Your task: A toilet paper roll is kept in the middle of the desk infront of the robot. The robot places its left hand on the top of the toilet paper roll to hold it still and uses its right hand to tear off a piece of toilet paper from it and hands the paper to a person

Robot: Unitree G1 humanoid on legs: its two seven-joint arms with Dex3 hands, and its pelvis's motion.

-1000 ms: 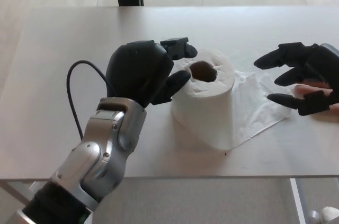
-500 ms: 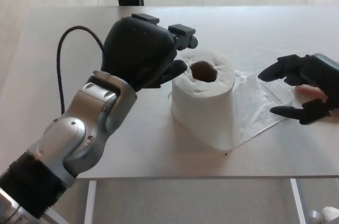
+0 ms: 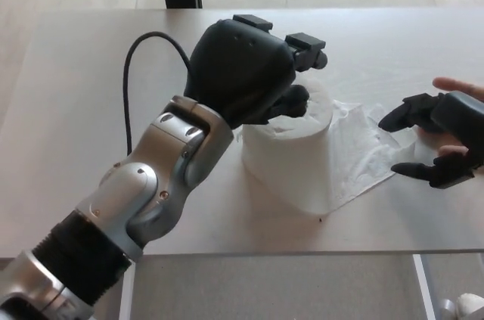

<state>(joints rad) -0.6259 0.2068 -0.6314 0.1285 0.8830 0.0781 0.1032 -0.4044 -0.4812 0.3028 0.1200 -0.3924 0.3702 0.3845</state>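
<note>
Moving rightward since the earlier frames, the left hand (image 3: pixel 253 70) is now hanging over the toilet paper roll (image 3: pixel 291 157), covering its core hole, its fingers (image 3: pixel 306 49) spread and gripping nothing. The roll is standing upright at the middle of the desk (image 3: pixel 76 108), a loose paper tail (image 3: pixel 363 157) lying flat to its right. The right hand (image 3: pixel 439 138) is hovering just beyond that sheet's edge, fingers apart, empty, with a person's fingertips (image 3: pixel 454 85) showing behind it.

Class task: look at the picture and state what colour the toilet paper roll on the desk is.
The toilet paper roll is white; the head view shows it best.
</note>
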